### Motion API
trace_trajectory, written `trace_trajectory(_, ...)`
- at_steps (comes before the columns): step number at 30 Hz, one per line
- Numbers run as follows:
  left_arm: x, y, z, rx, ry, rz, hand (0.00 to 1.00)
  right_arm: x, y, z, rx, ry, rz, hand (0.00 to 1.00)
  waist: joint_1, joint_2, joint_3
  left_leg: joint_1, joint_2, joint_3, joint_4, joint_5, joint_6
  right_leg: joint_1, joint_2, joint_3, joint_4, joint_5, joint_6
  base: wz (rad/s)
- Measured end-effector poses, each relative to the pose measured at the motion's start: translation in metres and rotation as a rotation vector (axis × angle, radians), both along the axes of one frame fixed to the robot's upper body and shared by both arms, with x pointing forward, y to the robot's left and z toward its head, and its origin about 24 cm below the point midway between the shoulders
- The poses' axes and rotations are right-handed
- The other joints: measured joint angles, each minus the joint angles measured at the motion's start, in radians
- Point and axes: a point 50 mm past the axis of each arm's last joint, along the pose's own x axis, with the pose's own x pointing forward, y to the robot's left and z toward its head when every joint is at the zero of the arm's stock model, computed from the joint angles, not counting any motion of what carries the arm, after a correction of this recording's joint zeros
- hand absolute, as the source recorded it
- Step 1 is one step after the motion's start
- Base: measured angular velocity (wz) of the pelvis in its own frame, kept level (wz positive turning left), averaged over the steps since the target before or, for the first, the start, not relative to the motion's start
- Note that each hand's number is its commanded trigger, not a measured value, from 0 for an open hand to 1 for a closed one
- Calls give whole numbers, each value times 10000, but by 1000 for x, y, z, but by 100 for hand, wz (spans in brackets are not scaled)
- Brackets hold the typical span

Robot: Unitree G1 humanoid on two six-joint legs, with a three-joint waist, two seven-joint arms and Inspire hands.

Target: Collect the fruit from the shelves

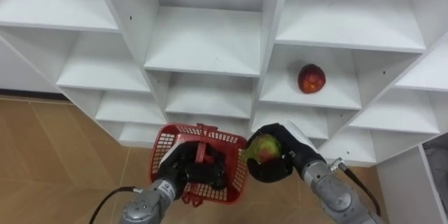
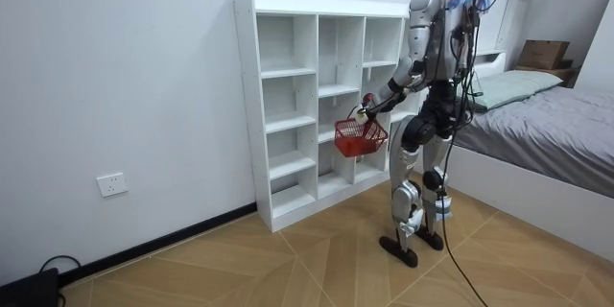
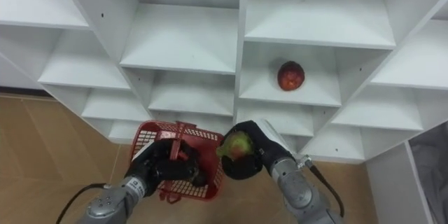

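I'm looking into a bedroom with a wooden floor [image 2: 288, 259] and a white closet [image 2: 317, 106] of open compartments set against the wall. A bed [image 2: 547, 134] lies off to the closet's side, on the room view's right. The robot stands upright directly in front of the closet, facing it, with both arms raised toward the middle shelves.

From the head camera I look down along the closet's front. My left hand [image 1: 189, 169] is curled round the handle of a red mesh basket [image 1: 236, 176], which hangs in front of the closet's lower compartments. Just beside the basket, my right hand [image 1: 281, 169] is wrapped round a greenish-red fruit [image 1: 263, 148]. The fruit is clear of the shelves and next to the basket's rim, not inside it.

A red apple [image 1: 311, 78] rests on a closet shelf in the compartment above the right hand. I cannot tell whether anything lies inside the basket.
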Motion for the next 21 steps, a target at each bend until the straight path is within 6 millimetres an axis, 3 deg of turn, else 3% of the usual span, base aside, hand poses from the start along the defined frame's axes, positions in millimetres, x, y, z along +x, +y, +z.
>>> trace_trajectory(21, 2, -6, 6, -299, -282, -495, 100, 14, 3, 5, -473, -466, 37, 100, -4, 81, 8, -207, 0, -5, -2, 0, -2, -203, 50, -14, -3, -18, 8, 0)
